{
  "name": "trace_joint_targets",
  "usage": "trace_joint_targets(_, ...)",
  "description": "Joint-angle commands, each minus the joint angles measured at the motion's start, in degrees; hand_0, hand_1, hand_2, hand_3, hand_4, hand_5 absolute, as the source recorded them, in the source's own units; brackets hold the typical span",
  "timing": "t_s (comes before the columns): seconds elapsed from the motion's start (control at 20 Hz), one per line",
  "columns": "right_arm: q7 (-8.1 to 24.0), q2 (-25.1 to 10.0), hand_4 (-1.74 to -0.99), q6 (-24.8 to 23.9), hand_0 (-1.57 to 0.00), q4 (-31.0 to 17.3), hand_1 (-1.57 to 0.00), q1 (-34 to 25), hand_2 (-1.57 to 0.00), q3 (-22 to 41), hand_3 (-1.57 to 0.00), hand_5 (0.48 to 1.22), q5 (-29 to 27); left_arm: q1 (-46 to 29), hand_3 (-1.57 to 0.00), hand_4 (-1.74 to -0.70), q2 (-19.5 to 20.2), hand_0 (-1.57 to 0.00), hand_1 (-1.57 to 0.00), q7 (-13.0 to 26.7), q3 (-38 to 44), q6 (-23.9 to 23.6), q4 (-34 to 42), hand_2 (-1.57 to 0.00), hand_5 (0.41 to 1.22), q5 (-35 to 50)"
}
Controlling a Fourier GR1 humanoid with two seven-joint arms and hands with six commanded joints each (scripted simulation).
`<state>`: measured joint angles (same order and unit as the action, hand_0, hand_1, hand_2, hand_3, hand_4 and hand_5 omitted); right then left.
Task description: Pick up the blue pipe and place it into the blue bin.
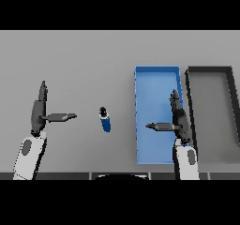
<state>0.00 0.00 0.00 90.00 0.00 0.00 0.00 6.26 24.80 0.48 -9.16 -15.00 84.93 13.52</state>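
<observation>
Both hands are held open and empty: the right hand over the blue bin, the left hand above the table. The blue pipe is seen on the table between them, at three o'clock from the left hand and slightly nearer to it, its long axis running twelve to six.
</observation>
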Motion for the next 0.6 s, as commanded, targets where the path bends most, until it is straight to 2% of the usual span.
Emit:
trace_joint_targets(0.0,0.2,-0.1,-1.210,-0.1,0.00,-0.2,0.00,-0.3,0.00,-0.1,0.00,0.594,-0.1,0.3,0.00,-0.97,-0.1,0.00,0.00,-0.1,0.0,0.0,-0.2,0.00,0.594,0.0)
trace_joint_targets(0.25,0.5,-0.6,-1.210,0.0,0.00,-2.1,0.00,-2.8,0.00,-1.1,0.00,0.594,-0.5,2.6,0.00,-0.97,-0.5,0.00,0.00,0.5,0.1,0.2,-2.0,0.00,0.594,-0.1)
trace_joint_targets(0.3,-2.7,-4.4,-1.210,1.5,0.00,-1.0,0.00,-1.7,0.00,1.3,0.00,0.594,4.0,2.3,0.00,-0.97,3.3,0.00,0.00,-1.9,-2.3,7.0,-1.5,0.00,0.594,-0.5)
trace_joint_targets(0.35,-4.9,-6.7,-1.206,2.1,0.00,0.1,0.00,-0.7,0.00,2.7,0.00,0.592,6.9,2.5,0.00,-0.97,6.4,0.00,0.00,-3.4,-2.9,12.1,-2.3,0.00,0.595,-0.2)
trace_joint_targets(0.4,-4.7,-8.0,-1.198,2.3,0.00,0.8,0.00,-0.6,0.00,3.8,0.00,0.589,8.8,2.2,0.00,-0.97,8.4,0.00,0.00,-4.9,-3.2,15.3,-2.7,0.00,0.596,0.1)
trace_joint_targets(0.55,-4.3,-8.9,-1.190,2.8,0.00,3.0,0.00,0.2,0.00,5.6,0.00,0.586,11.1,3.1,0.00,-0.97,9.3,0.00,0.00,-6.2,-4.6,18.9,-4.3,0.00,0.597,-0.7)
